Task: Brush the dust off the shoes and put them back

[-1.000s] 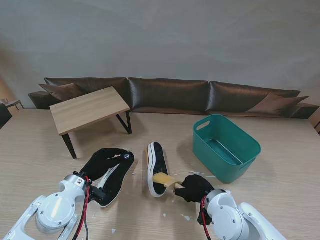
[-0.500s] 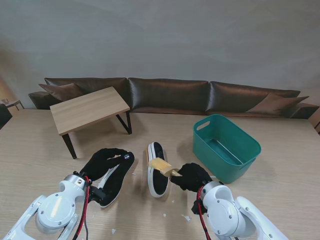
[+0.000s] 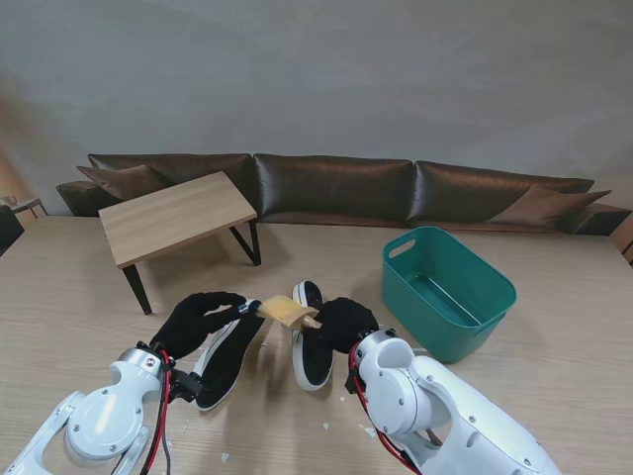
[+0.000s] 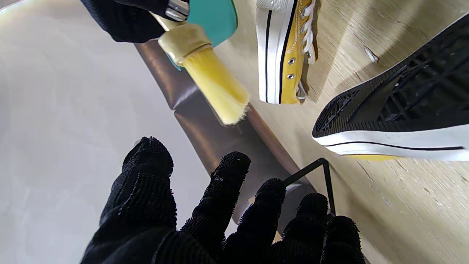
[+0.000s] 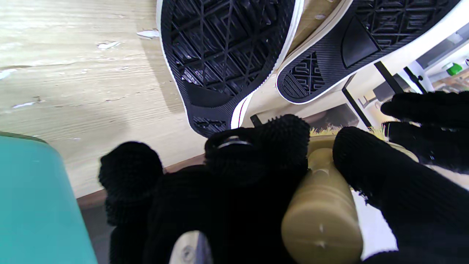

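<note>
Two shoes (image 3: 313,336) sole-up, mid-desk toward near edge | right hand (image 3: 341,323) clenched on brush (image 3: 287,312) | left hand (image 3: 193,322) spread, empty | sweep bristles lightly along sole, steady shoe first.

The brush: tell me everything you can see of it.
The brush has a rounded, tan, wood-looking handle widening into a head with a flat tuft of pale yellow bristles. The right hand grips the handle, fingers wrapped around it. It is held in the air over the table, between the two shoes, bristles pointing toward the left hand, whose fingers are spread just short of the bristle tips. Nothing but the right hand visibly touches it.
</note>
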Tool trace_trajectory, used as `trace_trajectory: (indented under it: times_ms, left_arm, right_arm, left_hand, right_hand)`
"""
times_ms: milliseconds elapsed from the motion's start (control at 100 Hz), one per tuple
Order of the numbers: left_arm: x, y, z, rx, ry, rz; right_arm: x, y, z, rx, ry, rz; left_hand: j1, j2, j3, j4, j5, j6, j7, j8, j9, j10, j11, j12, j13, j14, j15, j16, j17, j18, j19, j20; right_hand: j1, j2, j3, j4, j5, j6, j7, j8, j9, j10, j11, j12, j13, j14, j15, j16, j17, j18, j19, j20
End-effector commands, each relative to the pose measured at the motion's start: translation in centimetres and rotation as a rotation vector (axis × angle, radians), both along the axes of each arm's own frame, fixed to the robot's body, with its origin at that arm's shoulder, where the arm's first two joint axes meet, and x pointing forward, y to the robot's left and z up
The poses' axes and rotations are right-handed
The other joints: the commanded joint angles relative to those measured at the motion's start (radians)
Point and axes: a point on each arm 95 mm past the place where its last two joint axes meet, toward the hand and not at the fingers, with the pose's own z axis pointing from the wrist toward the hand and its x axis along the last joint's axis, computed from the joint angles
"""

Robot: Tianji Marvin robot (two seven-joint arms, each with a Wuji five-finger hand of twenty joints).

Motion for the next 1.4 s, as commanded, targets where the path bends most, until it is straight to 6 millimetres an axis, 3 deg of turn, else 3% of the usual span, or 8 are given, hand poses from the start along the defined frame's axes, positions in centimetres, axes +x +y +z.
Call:
trace_trajectory:
  times_ms: [0,720,1390]
  left_arm:
    - [-0.2,-0.1,0.1,-0.007,0.001,-0.01]
    - [-0.2,-0.2,0.1,-0.006,0.006,-0.007]
    - [-0.6,-0.4,0.2,0.0,0.021,0.009]
  right_arm:
    - [0.2,1.0,-0.1,-0.007,-0.007,0.02]
    - [3.8,4.9,-1.0,-0.23,-0.131,0.069]
    - [2.9,7.0,-3.1,-0.328,-0.149,0.157]
  left_hand:
    - [0.026,0.042,-0.019,0.031,0.009,0.002,-0.003,0.001,0.009,0.004,-0.002,0.008,-0.055,0.009,-0.006,0.008,-0.022,-0.022,-0.025,0.002]
    - [0.025,0.041,-0.019,0.031,0.009,0.002,-0.003,0.002,0.011,0.003,-0.001,0.008,-0.054,0.009,-0.005,0.008,-0.021,-0.022,-0.026,0.002]
    - [0.026,0.043,-0.019,0.031,0.006,0.002,-0.004,0.001,0.01,0.003,-0.002,0.008,-0.055,0.009,-0.005,0.008,-0.021,-0.023,-0.025,0.002]
  right_hand:
    - [0.056,0.081,0.085,0.001,0.108,0.074,0.027,0.006,0.073,0.067,0.011,-0.007,-0.016,-0.101,0.02,-0.01,0.328,0.037,0.036,-0.013]
    - [0.045,0.087,0.085,0.003,0.108,0.059,0.029,0.007,0.073,0.054,0.011,-0.005,-0.015,-0.117,0.019,-0.009,0.33,0.014,0.036,-0.016]
    - [0.036,0.1,0.069,0.006,0.106,0.04,0.024,0.007,0.073,0.038,0.007,-0.005,-0.013,-0.144,0.016,-0.009,0.331,-0.016,0.037,-0.019]
